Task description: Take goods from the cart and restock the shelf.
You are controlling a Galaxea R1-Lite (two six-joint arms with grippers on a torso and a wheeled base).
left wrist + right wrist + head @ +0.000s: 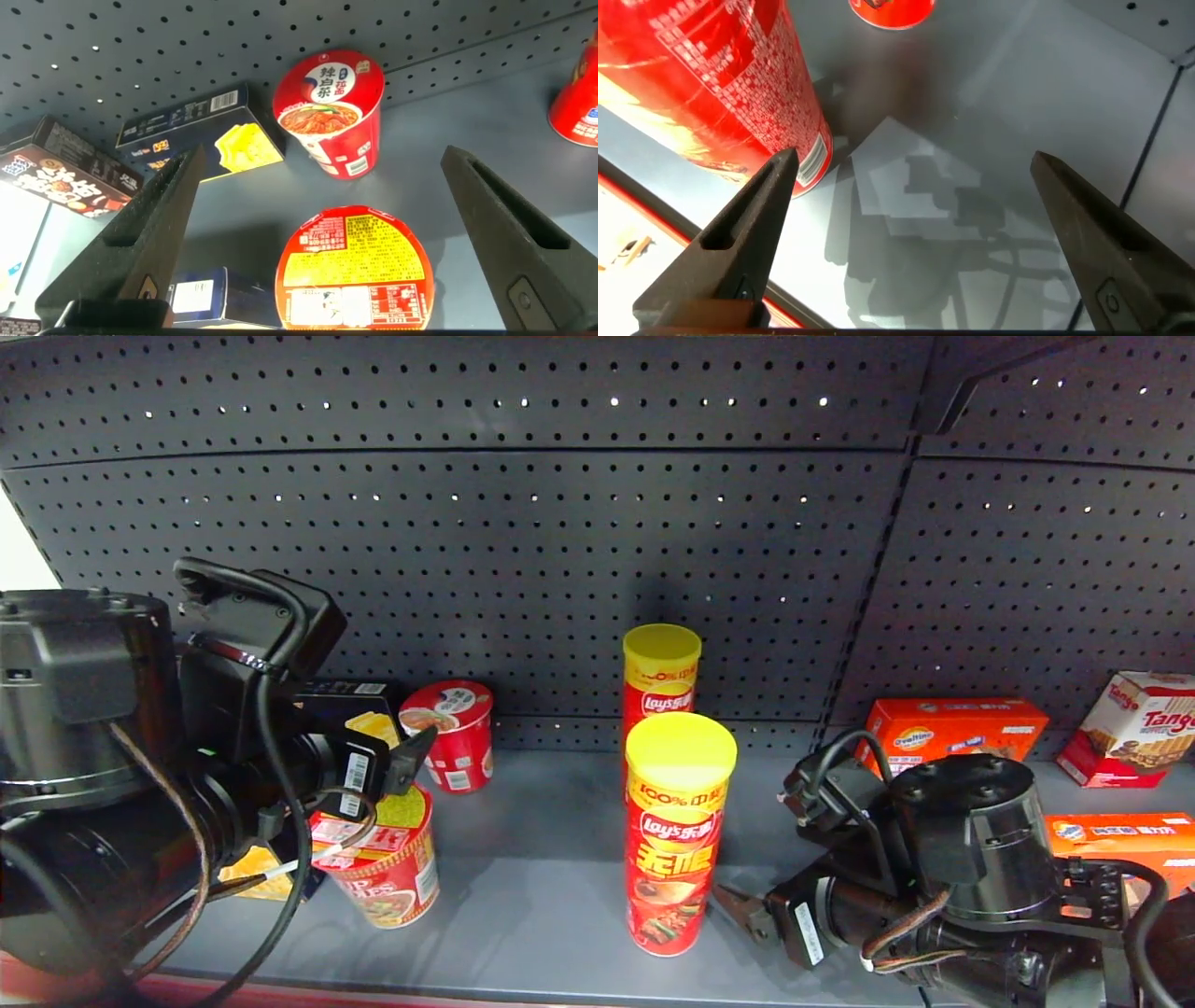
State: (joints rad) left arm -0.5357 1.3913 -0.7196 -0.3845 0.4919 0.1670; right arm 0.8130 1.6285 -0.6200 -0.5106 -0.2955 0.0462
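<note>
The front chip can (679, 831) stands upright near the front edge of the shelf (541, 859), with the rear chip can (661, 677) just behind it. To the can's left, the front noodle cup (383, 868) sits on the shelf. The left gripper (322, 154) hangs over it, fingers spread wide on either side of the lid and gripping nothing. The right gripper (915, 157) lies low just right of the can, also wide open and empty.

The cup appears to be placed, so the step is likely the release. The left arm should keep its fingers (159, 224) fully apart and draw straight back toward the shelf's front. It must not brush the lid, the rear noodle cup (453, 733) or the dark box (201, 131) farther left of the can. The right arm must not nudge the tall can, which would tip easily.
</note>
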